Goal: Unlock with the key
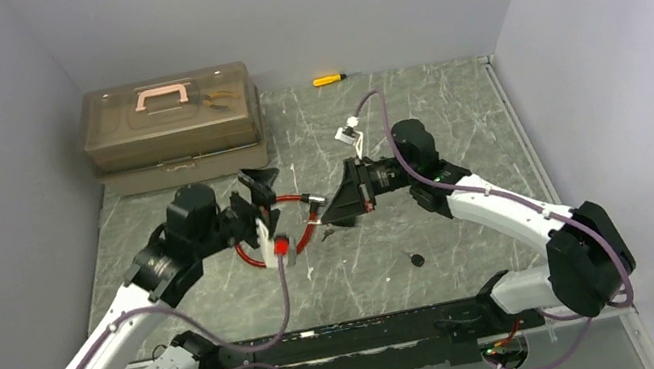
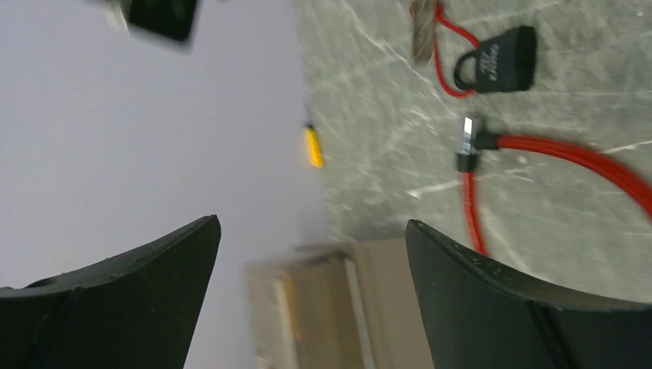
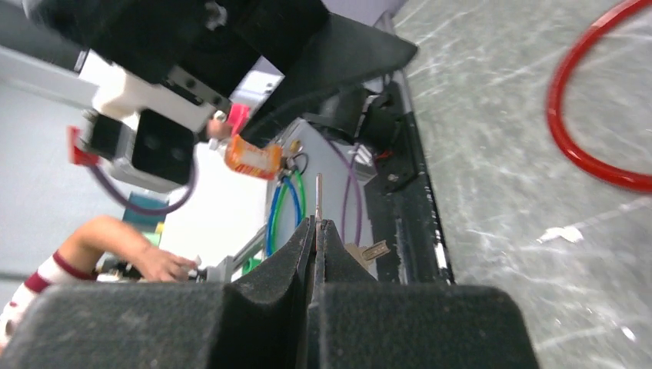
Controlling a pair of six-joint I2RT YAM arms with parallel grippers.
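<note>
At the near side of the table (image 1: pixel 391 285) a small dark piece (image 1: pixel 415 258) lies alone; I cannot tell what it is. Farther in, the right gripper (image 3: pixel 315 227) has its fingers pressed together on the key (image 3: pixel 318 196). The blade sticks out past the tips, likely so it can be pushed into a keyhole. The left gripper (image 2: pixel 311 231) is spread wide and holds nothing. It hovers over the red cable (image 2: pixel 569 154), probably placed to steady the lock (image 2: pixel 503 58). The black lock lies on the table, apart from that cable, just beside the right gripper's tip; its keyhole does not show. At the far left sits a toolbox (image 1: pixel 172 125), and by the far wall a yellow screwdriver (image 1: pixel 329 79), well apart from the work.
</note>
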